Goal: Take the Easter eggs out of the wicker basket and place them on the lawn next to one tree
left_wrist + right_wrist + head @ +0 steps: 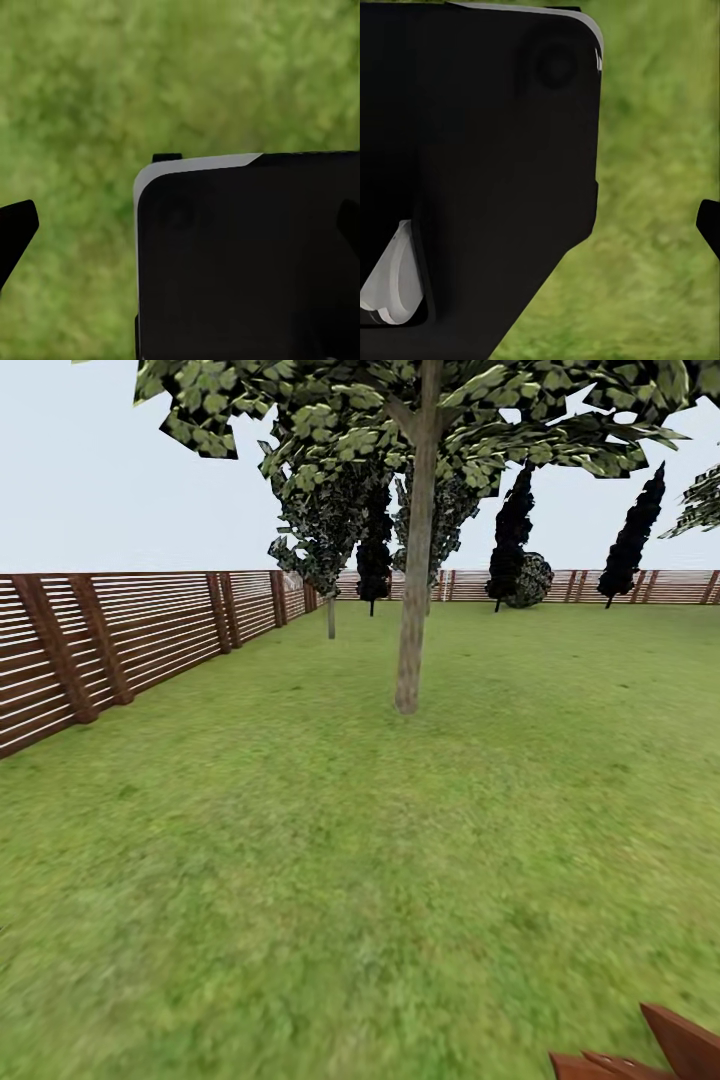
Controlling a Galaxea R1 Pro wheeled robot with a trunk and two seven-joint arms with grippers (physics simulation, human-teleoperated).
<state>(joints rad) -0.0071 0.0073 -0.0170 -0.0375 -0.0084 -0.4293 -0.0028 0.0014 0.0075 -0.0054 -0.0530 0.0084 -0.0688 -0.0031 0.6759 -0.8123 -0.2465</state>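
Tree (409, 630): a tall one with a straight grey-brown mottled trunk is seen in the head view, standing a little right of centre on the wide green lawn (300, 860). The trunk rises unbranched to a fork near the top of the picture, where a broad canopy of pale and dark green leaves (420, 410) is spread. The base of the trunk is planted directly in the grass, with bare turf all round it.

A brown slatted wooden fence (120, 640) is run along the left side and across the far end of the garden. A second, smaller leafy tree (330, 520) stands further back near the fence corner. Dark narrow cypresses (632, 540) are lined up before the far fence, with a rounded dark shrub (532, 580) among them. At the lower right corner, a reddish-brown angular object (670, 1050) is cut off by the frame; what it is cannot be told.

Left wrist view: blurred grass (150, 75) below, a large black robot body part (247, 255) close in, one dark fingertip (15, 232) at the edge. Right wrist view: similar black housing (472, 165), grass (660, 150) beyond. Whether either pincer is released or clenched cannot be told.
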